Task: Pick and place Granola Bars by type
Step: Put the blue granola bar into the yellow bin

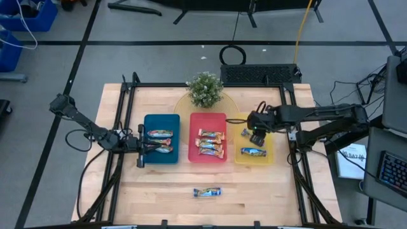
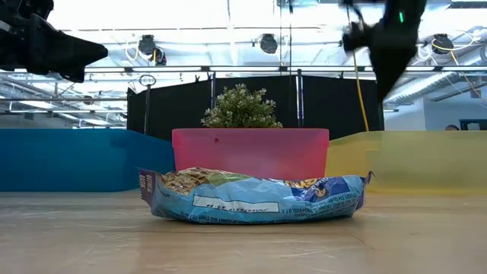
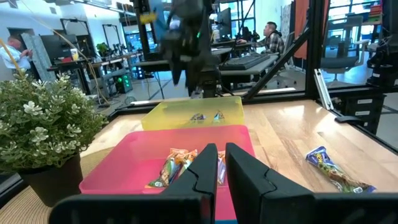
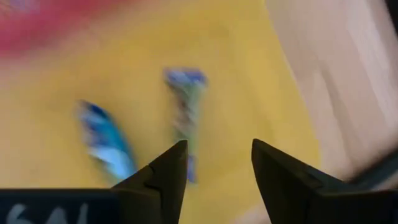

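One blue-white granola bar (image 1: 207, 191) (image 2: 251, 196) lies flat on the bare wood near the table's near edge. Three bars (image 1: 159, 141) lie in the blue tray (image 1: 151, 159). Three tan-gold bars (image 1: 210, 144) lie in the red tray (image 1: 207, 117), and two blue-white bars (image 1: 253, 152) (image 4: 106, 146) in the yellow tray (image 1: 270, 159). My left gripper (image 1: 144, 147) (image 3: 221, 167) hovers at the blue tray's left edge, its fingers shut to a narrow slit with nothing between them. My right gripper (image 1: 256, 132) (image 4: 219, 168) hangs open above the yellow tray's far part and holds nothing.
A small potted plant (image 1: 205, 89) (image 2: 241, 106) stands on a round mat behind the red tray. A black metal frame (image 1: 127, 95) borders the table. Bare wood (image 1: 159, 194) stretches in front of the trays. People sit at desks in the room beyond.
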Controlling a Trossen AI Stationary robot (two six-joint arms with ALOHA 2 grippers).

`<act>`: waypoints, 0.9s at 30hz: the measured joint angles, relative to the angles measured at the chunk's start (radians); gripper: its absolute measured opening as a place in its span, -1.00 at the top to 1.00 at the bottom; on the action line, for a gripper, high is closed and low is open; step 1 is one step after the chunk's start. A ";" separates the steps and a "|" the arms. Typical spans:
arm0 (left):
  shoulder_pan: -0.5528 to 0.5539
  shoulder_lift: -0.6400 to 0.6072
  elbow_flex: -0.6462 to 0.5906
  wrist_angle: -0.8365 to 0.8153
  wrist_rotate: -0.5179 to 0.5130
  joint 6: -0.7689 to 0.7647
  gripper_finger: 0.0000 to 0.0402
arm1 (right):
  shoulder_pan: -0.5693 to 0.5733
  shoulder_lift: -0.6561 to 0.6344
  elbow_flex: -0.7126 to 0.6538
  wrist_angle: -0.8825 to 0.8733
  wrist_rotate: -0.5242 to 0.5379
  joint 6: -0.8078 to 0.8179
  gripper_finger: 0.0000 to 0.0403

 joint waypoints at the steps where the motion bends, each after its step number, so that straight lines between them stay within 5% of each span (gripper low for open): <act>1: 0.000 0.000 0.000 0.000 0.000 -0.001 0.81 | 0.031 0.003 0.037 0.010 0.000 0.019 0.18; 12: 0.000 0.000 0.000 -0.008 0.000 -0.014 0.81 | 0.460 0.393 0.411 0.130 0.048 0.072 0.23; 21: 0.000 0.000 0.000 -0.009 0.001 -0.033 0.81 | 0.549 0.696 0.562 0.457 -0.170 -0.041 -0.18; 27: 0.000 0.000 0.000 -0.022 0.002 -0.036 0.81 | 0.564 0.802 0.563 0.559 -0.105 -0.103 -0.32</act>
